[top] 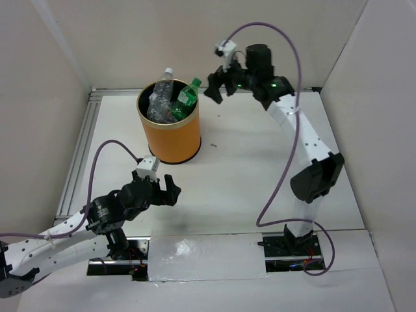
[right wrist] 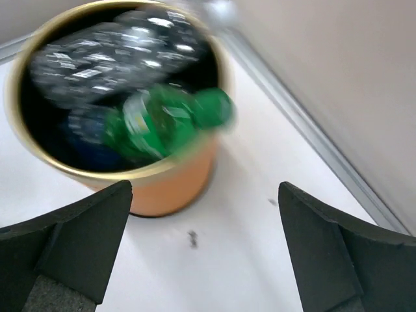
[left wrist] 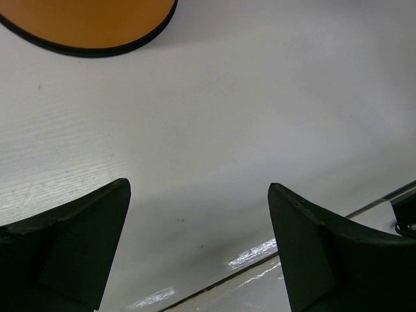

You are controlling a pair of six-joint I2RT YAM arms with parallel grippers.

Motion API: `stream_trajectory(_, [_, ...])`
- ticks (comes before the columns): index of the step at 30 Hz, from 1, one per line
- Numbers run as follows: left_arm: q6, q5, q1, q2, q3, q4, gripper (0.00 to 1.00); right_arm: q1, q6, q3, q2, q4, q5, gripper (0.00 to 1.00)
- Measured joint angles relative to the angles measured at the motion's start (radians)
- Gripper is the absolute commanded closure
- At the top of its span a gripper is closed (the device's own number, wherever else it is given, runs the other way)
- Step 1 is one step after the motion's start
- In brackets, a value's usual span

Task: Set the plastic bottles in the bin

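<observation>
The orange bin [top: 170,133] stands on the white table, left of centre at the back. The plastic bottles lie inside it: a green one [top: 188,95] with its cap poking over the rim, a clear one [top: 160,94] with a white cap, and a blue-tinted one [right wrist: 91,138] lower down. My right gripper [top: 235,90] hangs open and empty just right of the bin, above table level; in the right wrist view the bin [right wrist: 170,190] sits ahead and left of the right gripper [right wrist: 205,188]. My left gripper [top: 161,187] stands open and empty over bare table in front of the bin [left wrist: 84,19].
White walls enclose the table on the left, back and right. A metal rail [top: 77,156] runs along the left edge and another along the back [right wrist: 312,140]. A small dark mark [top: 214,145] lies on the table right of the bin.
</observation>
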Motion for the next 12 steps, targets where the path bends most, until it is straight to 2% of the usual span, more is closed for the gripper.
stream_trajectory(3, [0.018,0.023,0.0,0.026,-0.004,0.06,0.0,-0.133,0.037,-0.117,-0.116,0.003,0.059,0.0])
stream_trajectory(6, [0.04,0.042,-0.002,0.061,-0.011,0.114,0.0,-0.244,0.081,-0.284,-0.252,0.015,0.186,0.0])
stream_trajectory(12, [0.12,0.068,-0.032,0.188,-0.001,0.2,0.0,-0.242,0.132,-0.689,-0.518,0.04,0.417,0.0])
